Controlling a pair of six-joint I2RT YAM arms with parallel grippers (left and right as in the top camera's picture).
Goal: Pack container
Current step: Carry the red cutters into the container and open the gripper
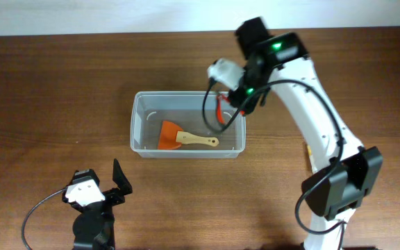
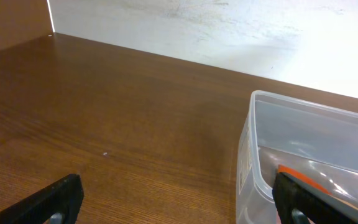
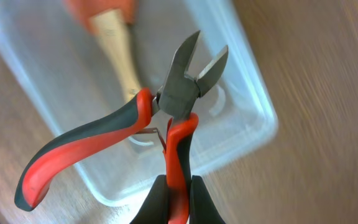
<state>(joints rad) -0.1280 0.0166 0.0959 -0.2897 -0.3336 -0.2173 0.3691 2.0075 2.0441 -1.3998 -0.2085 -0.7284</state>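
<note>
Clear container beneath right claw, pliers gripped

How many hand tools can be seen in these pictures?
2. An orange-bladed scraper with a pale wooden handle lies inside the clear plastic rectangular tub. The right hand holds red-and-black-handled cutting pliers over the tub's right end. More may be hidden under the right arm.

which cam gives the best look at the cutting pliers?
Right wrist: the pliers fill the frame, blades apart, one handle pinched in the fingers. Overhead shows only a red sliver over the container's right end. Left wrist shows none.
</note>
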